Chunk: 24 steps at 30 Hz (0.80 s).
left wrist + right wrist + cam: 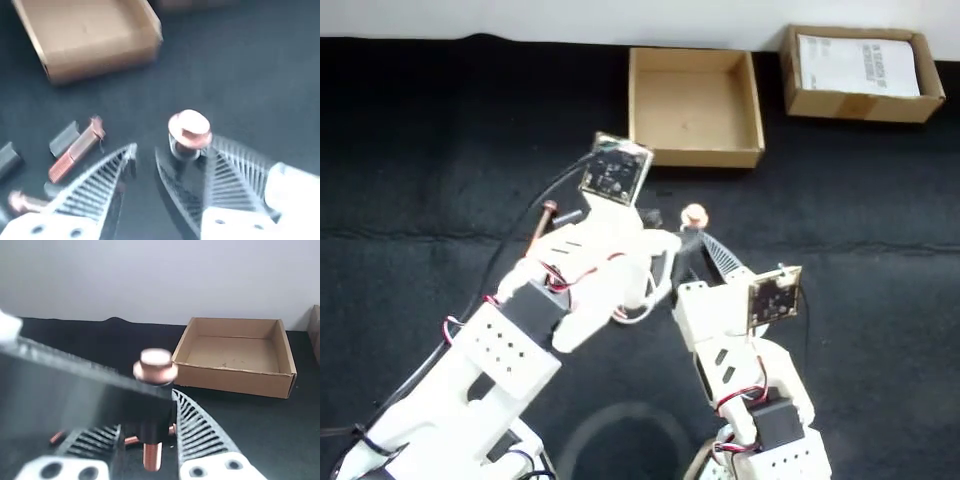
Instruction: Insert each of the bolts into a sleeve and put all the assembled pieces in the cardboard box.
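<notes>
From above, you see a loose bolt [542,225] on the dark tabletop [420,150], just beside the left arm, whose bulk covers the ground under it. Your left wrist view opens that ground up. Two spare bolts [75,150] lie there among grey empty sleeves [65,137], one sleeve just beside the nearer bolt. The left pincer [145,152] stands well open with nothing between its fingers. Just right of it, the right pincer [147,410] is clamped on a black sleeve [150,425] with the held bolt [155,365] standing upright in it, head on top. The high view gives you only that copper head, near the front wall of the cardboard box [695,150]. The right wrist view adds the threaded end poking out below the sleeve. It also shows a dark finger of the left pincer crossing close to the head; you cannot tell whether they touch. Far right in the high view sits a second box [860,100] holding a printed sheet.
</notes>
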Each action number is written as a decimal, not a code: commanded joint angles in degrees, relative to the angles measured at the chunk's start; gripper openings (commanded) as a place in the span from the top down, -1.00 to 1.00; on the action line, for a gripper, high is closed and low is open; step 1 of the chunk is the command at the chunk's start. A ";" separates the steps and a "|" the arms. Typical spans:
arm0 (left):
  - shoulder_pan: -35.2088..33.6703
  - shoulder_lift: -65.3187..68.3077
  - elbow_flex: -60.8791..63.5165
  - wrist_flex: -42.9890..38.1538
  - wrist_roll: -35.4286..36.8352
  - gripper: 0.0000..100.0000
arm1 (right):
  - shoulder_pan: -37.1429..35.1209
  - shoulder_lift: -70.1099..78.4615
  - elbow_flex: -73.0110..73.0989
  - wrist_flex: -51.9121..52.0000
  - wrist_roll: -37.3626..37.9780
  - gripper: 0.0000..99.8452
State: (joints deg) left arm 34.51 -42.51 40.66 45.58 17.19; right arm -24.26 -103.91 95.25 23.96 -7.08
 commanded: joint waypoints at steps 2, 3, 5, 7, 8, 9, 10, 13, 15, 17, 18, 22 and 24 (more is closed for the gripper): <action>0.66 -4.09 -4.26 5.89 -0.44 0.43 | 0.92 -0.75 8.13 -1.54 0.62 0.99; 0.66 -4.88 -4.88 7.38 -0.44 0.43 | 0.92 -0.75 8.22 -1.54 0.62 0.99; 0.66 -6.99 -6.46 10.90 -0.53 0.43 | 0.92 -0.75 8.31 -1.45 0.62 0.99; 0.57 -9.54 -8.22 14.59 -0.53 0.43 | 1.01 -0.75 8.31 -1.36 0.62 0.99; 0.48 -10.86 -9.01 16.26 -0.53 0.43 | 1.10 -0.75 8.31 -1.36 0.62 0.99; 0.31 -12.35 -9.71 17.76 -0.53 0.43 | 1.54 -0.75 8.31 -1.36 0.53 0.99; 0.22 -13.85 -10.33 18.90 -0.53 0.43 | 2.15 -0.66 8.13 -1.36 0.44 0.99; -0.48 -18.95 -10.95 22.42 -0.53 0.43 | 4.70 -0.75 7.87 -1.27 0.35 0.99; -2.51 -22.73 -10.59 24.26 -0.53 0.43 | 6.81 -0.31 5.85 -1.10 0.35 0.99; -5.49 -26.07 -9.89 26.29 -0.53 0.43 | 8.66 -0.22 2.86 -0.48 0.35 0.99; -7.52 -27.56 -9.27 26.90 -0.53 0.43 | 9.19 -0.22 0.92 0.31 0.35 0.99; -16.22 -32.57 -5.32 27.96 -0.53 0.43 | 9.54 -0.13 -7.08 4.44 0.35 0.99; -19.91 -34.77 -2.68 27.78 -0.53 0.43 | 9.54 0.13 -11.12 5.49 0.44 0.99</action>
State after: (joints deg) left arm 19.82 -74.77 36.00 73.36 16.84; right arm -15.65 -103.82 91.74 28.62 -7.08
